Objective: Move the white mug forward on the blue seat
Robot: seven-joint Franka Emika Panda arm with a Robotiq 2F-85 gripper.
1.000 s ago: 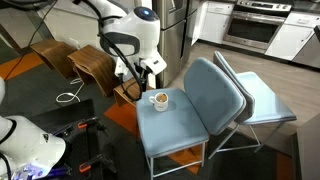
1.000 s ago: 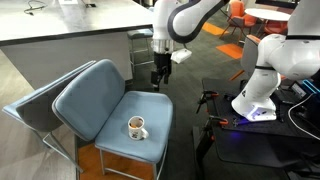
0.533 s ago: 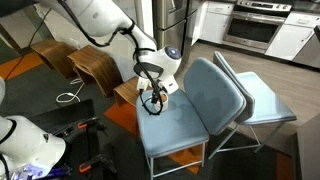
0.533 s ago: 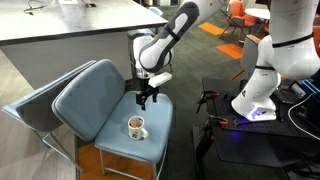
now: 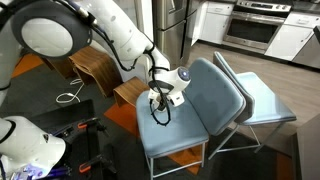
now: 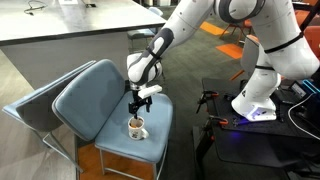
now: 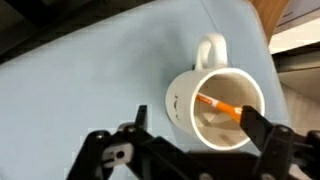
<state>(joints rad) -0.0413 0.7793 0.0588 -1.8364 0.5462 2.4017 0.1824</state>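
The white mug (image 6: pixel 136 127) stands on the blue seat (image 6: pixel 112 145) near its front part, handle to the side. In the wrist view the mug (image 7: pixel 215 100) has an orange stick lying inside it. My gripper (image 6: pixel 135 111) is open and hangs just above the mug, pointing down. In the wrist view the two fingers of the gripper (image 7: pixel 200 125) straddle the mug's rim, apart from it. In an exterior view the gripper (image 5: pixel 160 108) covers most of the mug over the seat (image 5: pixel 180 135).
A paler similar chair (image 5: pixel 268 102) stands right behind the blue one and also shows in an exterior view (image 6: pixel 25 108). Wooden stools (image 5: pixel 92 66) stand beside the seat. A white robot base (image 6: pixel 262 85) and black gear on a black table are nearby.
The arm has swung from beside the seat's edge to over the seat and lowered, so the open gripper now sits right above the mug. The mug has not moved.
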